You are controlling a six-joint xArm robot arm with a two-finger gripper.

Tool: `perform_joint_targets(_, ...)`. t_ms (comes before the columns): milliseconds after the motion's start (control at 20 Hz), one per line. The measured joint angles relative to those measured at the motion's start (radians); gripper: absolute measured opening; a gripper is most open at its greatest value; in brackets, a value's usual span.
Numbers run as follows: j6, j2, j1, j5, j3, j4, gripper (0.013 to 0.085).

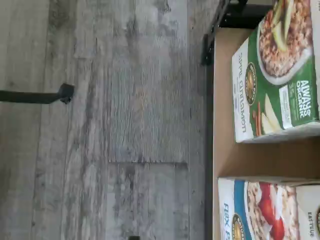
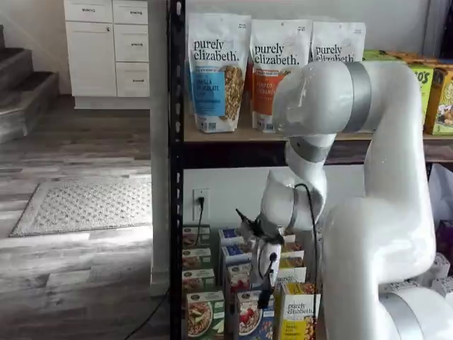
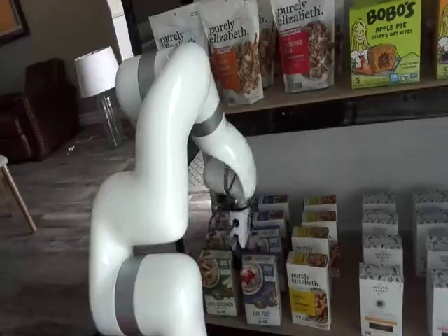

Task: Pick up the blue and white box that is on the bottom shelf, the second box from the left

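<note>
The blue and white box [image 2: 248, 316] stands at the front of the bottom shelf [image 1: 225, 110], between a green-and-white carton [image 2: 204, 315] and a yellow-and-white "purely elizabeth" carton [image 2: 299, 316]. It shows in both shelf views [image 3: 260, 288]. In the wrist view, turned on its side, part of its front with flakes and red berries shows [image 1: 265, 210], with the green-and-white carton [image 1: 275, 75] beside it. My gripper [image 2: 264, 296] hangs just above the front row, over the blue and white box. It also shows in a shelf view [image 3: 235, 253]. Its fingers are dark and side-on, and no gap can be made out.
More small cartons stand in rows behind the front ones [image 2: 233, 248]. White cartons [image 3: 381, 294] stand further right. Granola bags [image 2: 216, 71] line the upper shelf. The black rack post [image 2: 175, 177] stands left of the cartons. A cable runs from a wall outlet [image 2: 201, 202]. Grey wood floor [image 1: 125, 125] lies before the shelf.
</note>
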Motion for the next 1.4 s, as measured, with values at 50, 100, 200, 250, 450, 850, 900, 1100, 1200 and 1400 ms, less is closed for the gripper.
perform_joint_targets(50,-0.005,0.001,0.001,-0.007,0.001,0.006,0.0850)
perform_joint_targets(100,-0.012,0.004,0.004,-0.019,0.002,0.017,0.0850)
perform_joint_targets(200,-0.015,0.010,0.008,-0.028,-0.003,0.024,0.0850)
perform_joint_targets(250,-0.015,0.013,0.009,-0.031,-0.005,0.026,0.0850)
perform_joint_targets(450,-0.038,0.020,0.019,-0.086,0.003,0.058,0.0850)
perform_joint_targets(850,-0.069,0.035,0.021,-0.136,0.009,0.090,0.0850)
perform_joint_targets(900,-0.075,0.036,0.020,-0.136,0.008,0.095,0.0850)
perform_joint_targets(1100,-0.112,0.036,0.020,-0.135,0.003,0.137,0.0850)
perform_joint_targets(1200,-0.115,0.036,0.023,-0.133,-0.001,0.145,0.0850)
perform_joint_targets(1400,-0.088,0.043,0.029,-0.137,-0.013,0.122,0.0850)
